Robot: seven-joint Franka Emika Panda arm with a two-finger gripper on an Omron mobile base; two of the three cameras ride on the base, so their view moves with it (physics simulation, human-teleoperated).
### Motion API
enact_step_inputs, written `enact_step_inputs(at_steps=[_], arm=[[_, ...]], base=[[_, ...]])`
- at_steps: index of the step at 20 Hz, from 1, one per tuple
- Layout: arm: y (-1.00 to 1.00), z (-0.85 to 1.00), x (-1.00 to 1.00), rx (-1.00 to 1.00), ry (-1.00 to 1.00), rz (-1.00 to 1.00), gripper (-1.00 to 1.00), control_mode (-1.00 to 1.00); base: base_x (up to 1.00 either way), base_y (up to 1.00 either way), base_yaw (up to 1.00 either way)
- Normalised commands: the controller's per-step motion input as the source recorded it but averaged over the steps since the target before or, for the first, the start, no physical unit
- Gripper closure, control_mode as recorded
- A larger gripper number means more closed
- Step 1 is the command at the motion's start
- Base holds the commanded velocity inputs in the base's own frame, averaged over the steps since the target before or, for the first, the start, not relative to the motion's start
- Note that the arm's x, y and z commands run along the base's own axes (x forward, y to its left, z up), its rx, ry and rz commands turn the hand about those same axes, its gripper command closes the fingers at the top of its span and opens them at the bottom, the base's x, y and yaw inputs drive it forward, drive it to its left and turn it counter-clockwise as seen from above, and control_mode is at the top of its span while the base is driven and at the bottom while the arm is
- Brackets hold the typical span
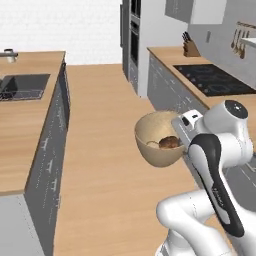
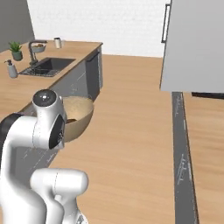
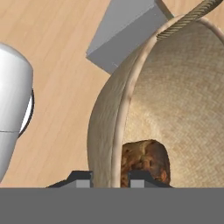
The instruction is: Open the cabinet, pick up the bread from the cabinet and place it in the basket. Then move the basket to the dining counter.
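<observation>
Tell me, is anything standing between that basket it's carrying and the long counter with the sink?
Nothing visible does. The basket, bread inside and its rim pinched in the gripper, hangs over bare wood floor; the dining counter lies to its left across open floor.

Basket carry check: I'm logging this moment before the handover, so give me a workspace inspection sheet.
Surface: dining counter bare wood nearest the arm.
Job's things: basket held in the air over the floor, tilted; bread inside it; cabinet door swung open.
Clutter: sink, potted plant, soap bottle on the counter.
Grippers: gripper shut on the basket rim.
Cables: nothing seen.
Surroundings: cooktop, knife block.
</observation>
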Motion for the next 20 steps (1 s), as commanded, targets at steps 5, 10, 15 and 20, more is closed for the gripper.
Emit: enact_step_inputs(at_steps=[5,10,15,20], arm=[[0.00,0.00,0.00,0.00,0.00,0.00,1.00,1.00],[0.00,0.00,0.00,0.00,0.00,0.00,1.00,1.00],[0.00,0.00,0.00,0.00,0.00,0.00,1.00,1.00],[0.00,0.00,0.00,0.00,0.00,0.00,1.00,1.00]], base=[[0.15,1.00,0.08],[0.19,1.00,0.06],[0.00,1.00,0.06],[0.00,1.00,0.03]])
